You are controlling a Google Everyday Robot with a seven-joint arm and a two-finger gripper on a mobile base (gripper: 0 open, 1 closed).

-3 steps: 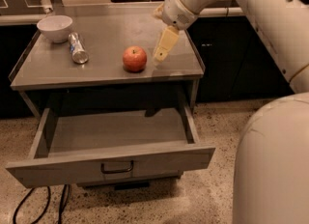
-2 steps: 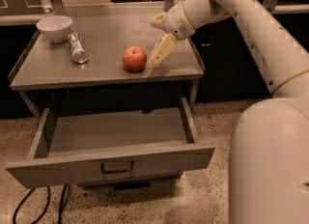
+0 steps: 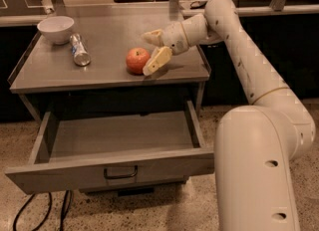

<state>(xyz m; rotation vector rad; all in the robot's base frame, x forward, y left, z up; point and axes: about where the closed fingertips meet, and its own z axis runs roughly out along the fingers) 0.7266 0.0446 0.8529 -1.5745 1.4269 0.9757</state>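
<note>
A red apple (image 3: 137,59) rests near the front edge of the grey cabinet top (image 3: 109,70). My gripper (image 3: 151,51) reaches in from the right at table height, open, with one finger (image 3: 157,60) touching or almost touching the apple's right side and the other finger (image 3: 152,36) behind and above it. The apple is beside the fingers, not between them. A silver can (image 3: 79,50) lies on its side to the left, and a white bowl (image 3: 56,28) stands at the back left corner.
Below the top, a wide drawer (image 3: 117,168) is pulled out towards me and shows nothing inside. My white arm (image 3: 249,60) and base (image 3: 259,170) fill the right side. Cables (image 3: 37,215) lie on the speckled floor at the lower left.
My gripper has swung lower and leftwards, from above the cabinet's right part down to the apple's right side. The apple, can and bowl have stayed put.
</note>
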